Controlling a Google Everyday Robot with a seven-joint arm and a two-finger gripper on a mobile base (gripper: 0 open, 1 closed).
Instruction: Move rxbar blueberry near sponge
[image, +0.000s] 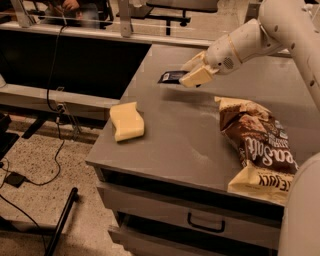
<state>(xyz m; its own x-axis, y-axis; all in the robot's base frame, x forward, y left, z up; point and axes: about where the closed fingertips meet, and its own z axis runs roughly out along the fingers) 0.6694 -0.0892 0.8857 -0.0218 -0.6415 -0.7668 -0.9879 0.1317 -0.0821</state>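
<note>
Grey tabletop (200, 130) is carrying the sponge and chip bag; drawer front below it with a dark handle (206, 223).

- The gripper (189, 74) is hovering over the far part of the table, toward its left edge, at the end of the white arm (280, 25) that is reaching in from the upper right.
- Claw state: the cream fingers (200, 76) are pinching the right end of the rxbar blueberry (172, 76). The bar's dark navy wrapper is sticking out to the left of the claw, roughly level. Its underside is clear of the table.
- The sponge (126, 121), a pale yellow block, is lying flat near the table's front-left edge, slightly curved along its length. It is sitting well apart from the bar, nearer the camera and further left, with bare table between them.
- The chip bag (257, 145), brown and cream, is lying on its side on the right half of the table, its cream end pointing to the front-right corner. It is sitting apart from both sponge and bar, touching neither.
- A rounded white part of the robot's body (302, 215) is filling the lower right corner, overlapping the table's front edge.
- A black cable (52, 100) is hanging down at the left and trailing over the speckled floor (30, 165).
</note>
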